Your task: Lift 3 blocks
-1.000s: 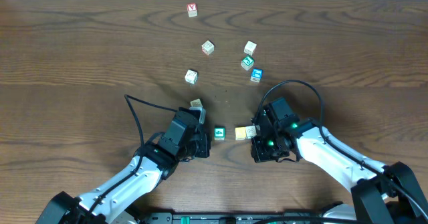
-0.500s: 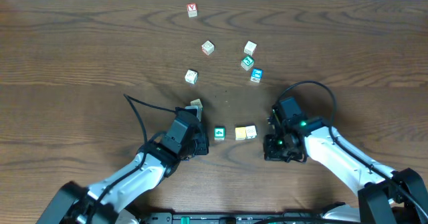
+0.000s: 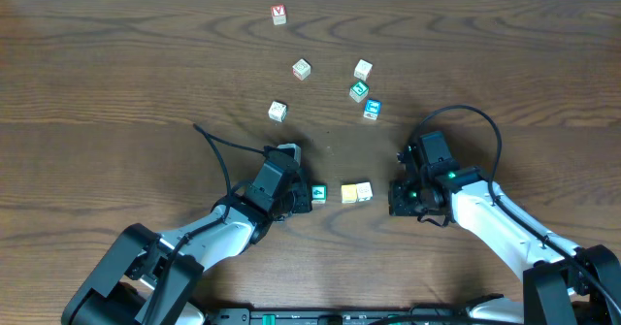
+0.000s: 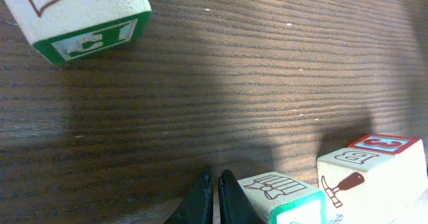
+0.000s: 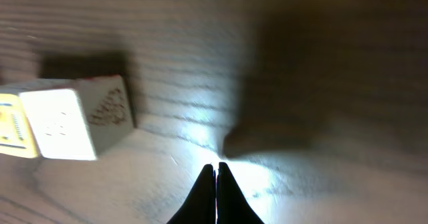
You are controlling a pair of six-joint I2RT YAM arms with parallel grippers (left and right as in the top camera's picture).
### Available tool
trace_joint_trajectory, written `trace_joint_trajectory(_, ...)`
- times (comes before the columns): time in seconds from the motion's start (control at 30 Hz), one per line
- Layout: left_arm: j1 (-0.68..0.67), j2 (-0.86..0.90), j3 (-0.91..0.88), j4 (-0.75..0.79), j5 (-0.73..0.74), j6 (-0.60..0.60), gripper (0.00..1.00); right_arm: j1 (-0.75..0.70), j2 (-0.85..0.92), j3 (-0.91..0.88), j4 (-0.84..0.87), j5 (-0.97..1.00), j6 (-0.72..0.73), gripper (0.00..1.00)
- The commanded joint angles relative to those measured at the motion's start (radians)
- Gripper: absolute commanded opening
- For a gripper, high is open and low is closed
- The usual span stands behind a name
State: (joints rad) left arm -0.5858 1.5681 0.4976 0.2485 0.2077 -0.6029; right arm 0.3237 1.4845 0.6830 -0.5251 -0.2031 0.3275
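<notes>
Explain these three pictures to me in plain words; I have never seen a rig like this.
Two robot arms work at a wooden table. The wide picture looks down from above; each close-up comes from a camera on one wrist. The left gripper and the right gripper are both shut and hold nothing. Between them three wooden alphabet cubes lie in a row: a green block, a yellow block, a pale block. Other cubes lie scattered farther away.

Dark table [image 3: 116, 63] (wood-grained) carries scattered cubes [image 3: 348, 193].
</notes>
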Motion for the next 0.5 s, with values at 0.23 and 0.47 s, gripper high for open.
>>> trace_joint_trajectory(0.23,-0.003,0.032,-0.007,-0.014,0.047,-0.005,0.07,-0.009,-0.008,-0.003,0.093,-0.080,-0.101,0.01)
trace_joint_trajectory(0.47,-0.005,0.032,-0.007,-0.014,0.074,-0.002,0.07,-0.008,0.026,-0.003,0.134,-0.168,-0.101,0.01)
